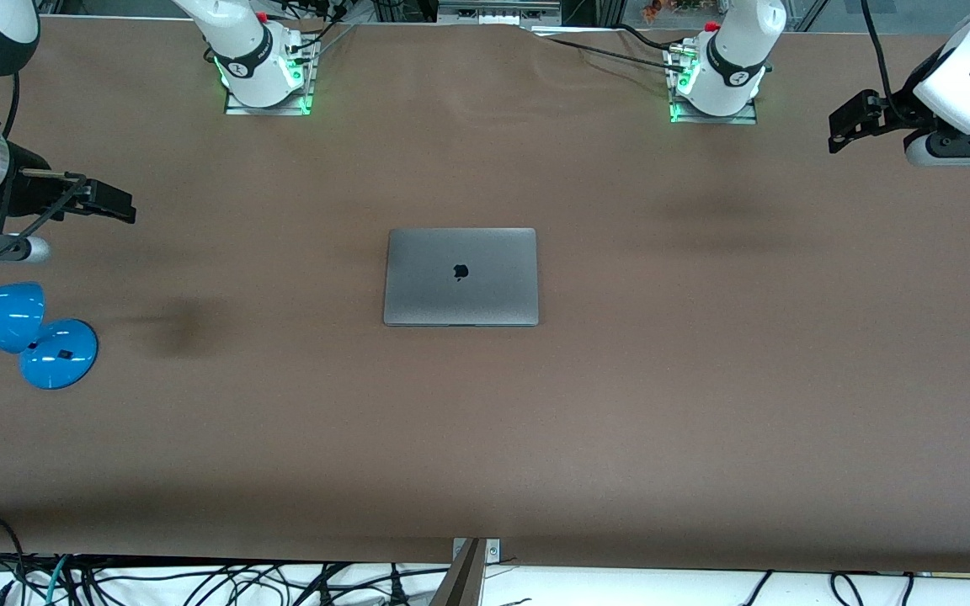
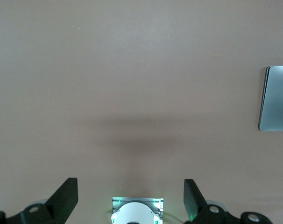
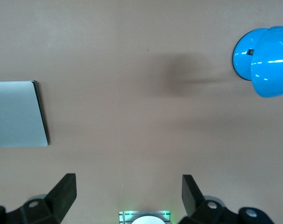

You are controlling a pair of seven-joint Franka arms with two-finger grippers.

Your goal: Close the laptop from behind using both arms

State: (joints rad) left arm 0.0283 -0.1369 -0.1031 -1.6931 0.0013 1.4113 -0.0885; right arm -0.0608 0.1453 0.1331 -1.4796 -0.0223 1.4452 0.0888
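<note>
From the front view you see the laptop (image 1: pixel 461 276) lying flat in the middle of the brown table (image 1: pixel 704 404), well clear of every edge. Its lid is fully down, a slim grey slab with rounded corners and a dark apple logo at its centre; no keyboard or trackpad shows. The left gripper (image 1: pixel 851 124) hangs in the air over the table's end on the left arm's side, close to the edge where the bases stand, and the right gripper (image 1: pixel 110 202) hangs over the right arm's end. Both are well apart from the laptop. Just below the right gripper in this view, a blue desk lamp (image 1: pixel 22 332) stands near the table's edge at that same end.

In the left wrist view your left gripper (image 2: pixel 131 198) looks down on bare table with its two black fingers (image 2: pixel 67 193) spread wide and nothing between them. One short side of the laptop (image 2: pixel 276 99) shows at the picture's margin, its lid pale grey with a thin dark rim.

In the right wrist view the right gripper (image 3: pixel 129 193) is likewise spread wide, fingers (image 3: pixel 64 191) empty. You can see part of the laptop (image 3: pixel 17 114), lid shut and smooth, with a sliver of the logo at the cut-off side. The blue lamp (image 3: pixel 265 58) sits apart from it, glossy and catching the light.
</note>
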